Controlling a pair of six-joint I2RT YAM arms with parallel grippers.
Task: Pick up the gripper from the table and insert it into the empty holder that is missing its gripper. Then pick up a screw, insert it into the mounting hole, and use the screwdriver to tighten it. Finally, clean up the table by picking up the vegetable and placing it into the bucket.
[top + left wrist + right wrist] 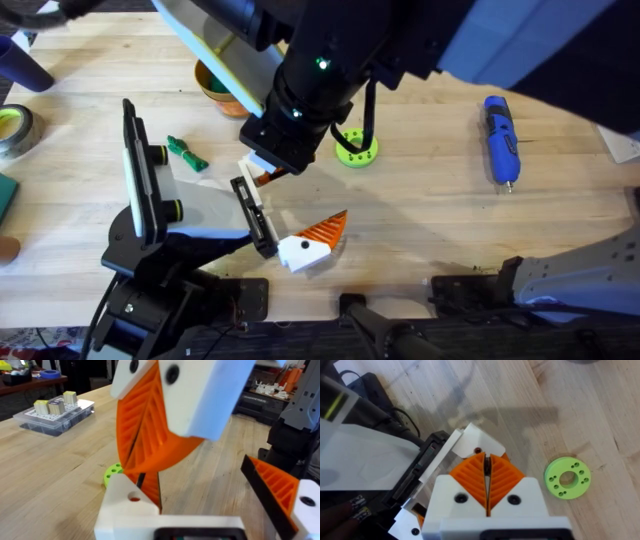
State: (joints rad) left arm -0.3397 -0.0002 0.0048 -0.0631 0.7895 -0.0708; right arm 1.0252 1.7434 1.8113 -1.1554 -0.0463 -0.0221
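Observation:
My right gripper [268, 160] reaches across the table and is shut on the screw. The gripper's white block has a hole in it. That piece sits at the far end of the holder [252, 212], a black bar on the white wedge body [205, 210] of the left arm. I cannot tell whether the piece is seated. The matching white-and-orange finger [315, 240] sits at the bar's near end, so the left gripper [275, 215] stands open. The blue screwdriver [500, 138] lies far right. The dark-green vegetable [187, 152] lies beside the fixture. The bucket [212, 85] is partly hidden by the arm. The screw shows dark between my right gripper's fingertips.
A lime-green disc with holes [355, 150] lies just right of my right gripper. A tape roll [15, 130] sits at the left edge. A clear parts box [52, 412] stands farther off. Bare wood lies between the disc and the screwdriver.

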